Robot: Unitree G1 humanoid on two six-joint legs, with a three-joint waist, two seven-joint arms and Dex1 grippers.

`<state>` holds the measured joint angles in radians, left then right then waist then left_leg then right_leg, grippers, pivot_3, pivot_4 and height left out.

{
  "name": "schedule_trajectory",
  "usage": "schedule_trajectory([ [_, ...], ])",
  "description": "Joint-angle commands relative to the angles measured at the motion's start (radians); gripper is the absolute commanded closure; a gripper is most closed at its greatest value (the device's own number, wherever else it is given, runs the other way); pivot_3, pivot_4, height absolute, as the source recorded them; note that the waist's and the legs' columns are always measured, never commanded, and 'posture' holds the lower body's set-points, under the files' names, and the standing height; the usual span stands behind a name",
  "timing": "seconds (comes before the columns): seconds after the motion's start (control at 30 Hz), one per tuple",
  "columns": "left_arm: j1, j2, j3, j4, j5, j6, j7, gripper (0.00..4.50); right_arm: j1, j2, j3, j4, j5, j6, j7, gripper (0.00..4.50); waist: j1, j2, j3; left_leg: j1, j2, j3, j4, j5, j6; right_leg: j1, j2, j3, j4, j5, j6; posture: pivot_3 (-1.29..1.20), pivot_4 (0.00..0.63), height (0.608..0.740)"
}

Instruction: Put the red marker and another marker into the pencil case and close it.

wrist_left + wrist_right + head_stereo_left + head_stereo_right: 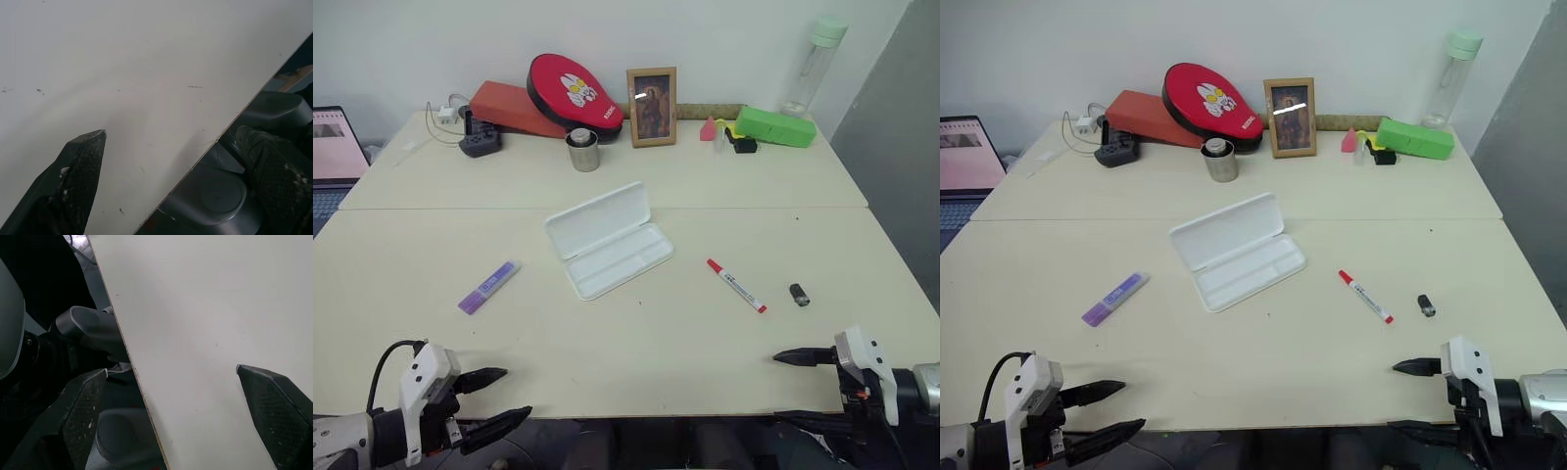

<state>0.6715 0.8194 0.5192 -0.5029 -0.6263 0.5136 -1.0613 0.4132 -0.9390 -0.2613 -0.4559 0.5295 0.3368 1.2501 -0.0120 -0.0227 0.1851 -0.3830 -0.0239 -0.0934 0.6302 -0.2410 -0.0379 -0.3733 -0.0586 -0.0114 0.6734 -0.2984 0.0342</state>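
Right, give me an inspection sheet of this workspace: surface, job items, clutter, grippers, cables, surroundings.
Surface: pale table, a seam running across its middle.
Job's things: pencil case lies open at the centre, tray bare; red marker on the table to its right; purple marker to its left. All three apart.
Clutter: small dark item beside the red marker; at the back, metal cup, picture frame, red round pad, green box, clear bottle.
Grippers: left gripper and right gripper both open, holding nothing, at the near edge.
Cables: power strip with white leads, back left.
Surroundings: laptop at far left; white wall behind.
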Motion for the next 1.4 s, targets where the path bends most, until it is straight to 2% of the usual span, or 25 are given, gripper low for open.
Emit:
schedule_trajectory([
  [0.03, -0.004, -0.003, 0.04, -0.005, -0.017, 0.001, -0.009, 0.0, 0.002, -0.004, -0.025, -0.002, 0.003, -0.019, 0.013, 0.05, 0.001, 0.0, 0.0, 0.0, 0.0, 0.0, 0.0, 0.0, 0.0, 0.0, 0.0, 0.0, 0.0, 0.0, 0.0, 0.0, 0.15, 0.74],
  [0.83, -0.029, 0.008, 0.031, -0.026, -0.023, 0.047, -0.009, 0.0, 0.009, 0.0, -0.021, 0.005, 0.008, -0.04, 0.024, 0.05, 0.007, 0.0, 0.0, 0.0, 0.001, 0.0, 0.0, -0.001, -0.001, 0.0, 0.001, 0.0, 0.0, 0.0, 0.0, 0.0, 0.15, 0.74],
  [1.0, -0.079, 0.011, 0.023, -0.033, -0.032, 0.061, 0.012, 0.0, -0.022, 0.01, -0.015, -0.012, 0.032, -0.026, 0.01, 0.05, 0.007, 0.0, 0.0, 0.0, 0.001, 0.0, 0.0, -0.001, -0.001, 0.0, 0.001, 0.0, 0.0, 0.0, -0.001, 0.0, 0.15, 0.74],
  [1.1, -0.191, 0.019, -0.037, -0.041, -0.036, 0.087, 0.06, 0.0, -0.096, 0.028, -0.01, -0.057, 0.101, 0.023, -0.028, 0.05, 0.007, 0.0, 0.0, 0.0, 0.001, 0.0, 0.0, -0.001, -0.001, 0.0, 0.001, 0.0, 0.0, 0.0, -0.001, 0.0, 0.15, 0.74],
  [1.2, -0.39, -0.002, -0.164, -0.035, -0.028, 0.127, 0.141, 0.0, -0.307, 0.047, 0.013, -0.097, 0.191, 0.136, -0.152, 0.05, 0.007, -0.001, -0.001, 0.001, 0.001, 0.0, 0.001, -0.001, -0.001, 0.0, 0.002, 0.0, 0.001, 0.0, -0.001, 0.0, 0.15, 0.74],
  [1.23, -0.441, -0.01, -0.204, -0.027, -0.017, 0.134, 0.161, 0.0, -0.358, 0.049, 0.019, -0.102, 0.197, 0.156, -0.186, 0.05, 0.007, -0.001, 0.0, 0.001, 0.002, 0.0, 0.0, -0.001, -0.002, 0.0, 0.004, 0.001, 0.0, 0.002, -0.005, 0.0, 0.15, 0.74],
  [1.4, -0.651, -0.071, -0.346, 0.027, 0.007, 0.164, 0.233, 0.0, -0.497, 0.06, 0.067, -0.097, 0.177, 0.242, -0.295, 0.05, 0.011, -0.001, 0.0, 0.0, 0.001, 0.001, 0.001, -0.001, -0.002, 0.0, 0.005, 0.0, 0.0, 0.003, -0.004, 0.0, 0.15, 0.74],
])
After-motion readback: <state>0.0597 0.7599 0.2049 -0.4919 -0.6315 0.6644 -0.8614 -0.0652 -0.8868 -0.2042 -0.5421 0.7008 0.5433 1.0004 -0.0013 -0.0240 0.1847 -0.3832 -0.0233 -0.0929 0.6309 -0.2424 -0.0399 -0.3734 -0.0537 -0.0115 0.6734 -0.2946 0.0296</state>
